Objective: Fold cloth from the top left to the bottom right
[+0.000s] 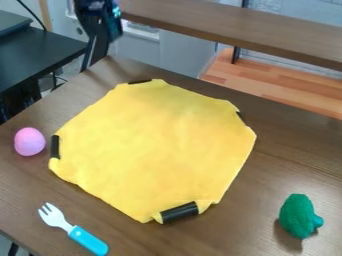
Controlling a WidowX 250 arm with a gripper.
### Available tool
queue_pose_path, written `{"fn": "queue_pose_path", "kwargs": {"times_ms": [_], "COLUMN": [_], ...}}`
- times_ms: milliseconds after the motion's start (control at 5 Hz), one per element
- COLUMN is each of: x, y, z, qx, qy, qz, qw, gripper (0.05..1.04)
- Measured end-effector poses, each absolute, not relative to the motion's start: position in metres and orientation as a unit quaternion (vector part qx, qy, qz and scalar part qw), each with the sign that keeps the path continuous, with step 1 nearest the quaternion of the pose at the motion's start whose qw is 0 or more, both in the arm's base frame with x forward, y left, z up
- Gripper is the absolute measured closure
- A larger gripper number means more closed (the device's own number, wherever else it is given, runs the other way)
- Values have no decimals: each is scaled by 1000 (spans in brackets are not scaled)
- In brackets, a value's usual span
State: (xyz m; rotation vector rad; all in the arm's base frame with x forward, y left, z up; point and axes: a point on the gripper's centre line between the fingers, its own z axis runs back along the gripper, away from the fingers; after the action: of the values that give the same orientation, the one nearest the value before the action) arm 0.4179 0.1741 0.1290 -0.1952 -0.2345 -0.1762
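At the upper left, beyond the table's far edge, the black gripper (100,21) is up and away from the cloth, not touching it. The yellow cloth (157,145) lies spread out nearly flat on the brown table (287,162), its outline roughly eight-sided. Black strips show at its top, left, right and bottom edges, and the cloth's edge is slightly turned around the bottom strip.
A pink egg (29,141) sits just left of the cloth. Near the front left lies a toy fork (72,229) with a blue handle. A green broccoli-like toy (298,216) stands at the lower right. Beyond the table runs a brown shelf (234,31).
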Motion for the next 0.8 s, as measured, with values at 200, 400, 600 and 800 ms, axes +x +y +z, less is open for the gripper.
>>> {"fn": "queue_pose_path", "kwargs": {"times_ms": [200, 400, 600, 800], "x": [415, 418, 419, 422], "y": [176, 172, 177, 179], "z": [95, 93, 91, 96], "qx": [-61, -35, -33, -41], "qy": [-112, -167, -221, -245], "qz": [-153, -207, -226, -240], "qw": [980, 963, 948, 938], "gripper": [85, 85, 85, 85]}}
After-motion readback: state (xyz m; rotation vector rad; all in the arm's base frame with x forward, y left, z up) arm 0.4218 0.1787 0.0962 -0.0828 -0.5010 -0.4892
